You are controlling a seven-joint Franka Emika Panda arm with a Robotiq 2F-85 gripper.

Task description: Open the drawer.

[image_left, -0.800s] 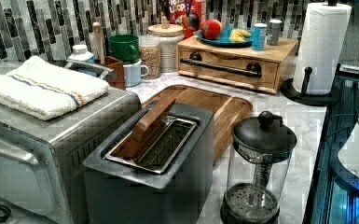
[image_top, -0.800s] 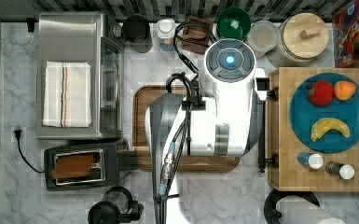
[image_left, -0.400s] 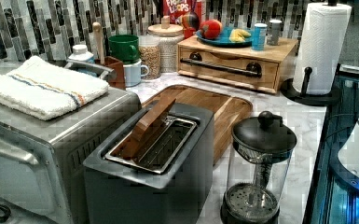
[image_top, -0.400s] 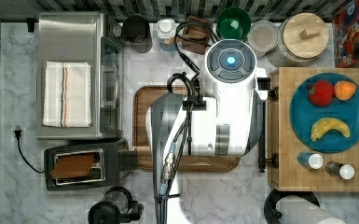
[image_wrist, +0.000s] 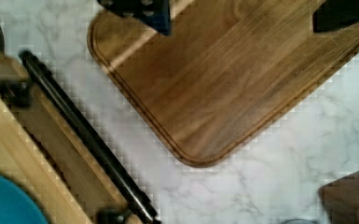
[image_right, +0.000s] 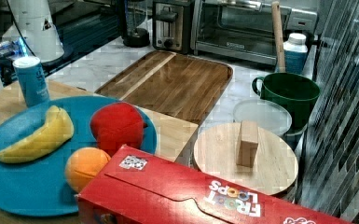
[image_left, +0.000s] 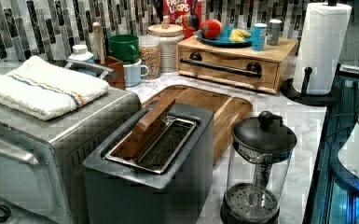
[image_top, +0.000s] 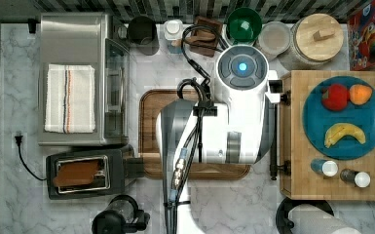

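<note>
Gripper state: the gripper has its two dark fingers spread wide, with nothing between them.
Gripper position: in the wrist view, both fingers hang above the brown tray.
Drawer location: the drawer sits under the light top slab that carries the blue plate. In the top view it lies at 3 o'clock on the counter.
Drawer state: in the left view the drawer front sits flush with its casing.
Handle: the black bar handle runs along the drawer front on two black mounts.
Drawer relative to gripper: in the top view the handle lies at 3 o'clock from the arm, just beside its white body. In the wrist view a strip of marble counter separates the tray from the handle, and the fingers are apart from the bar.
Change from earlier frame: in the top view the arm has barely moved. The drawer and handle have not moved.
</note>
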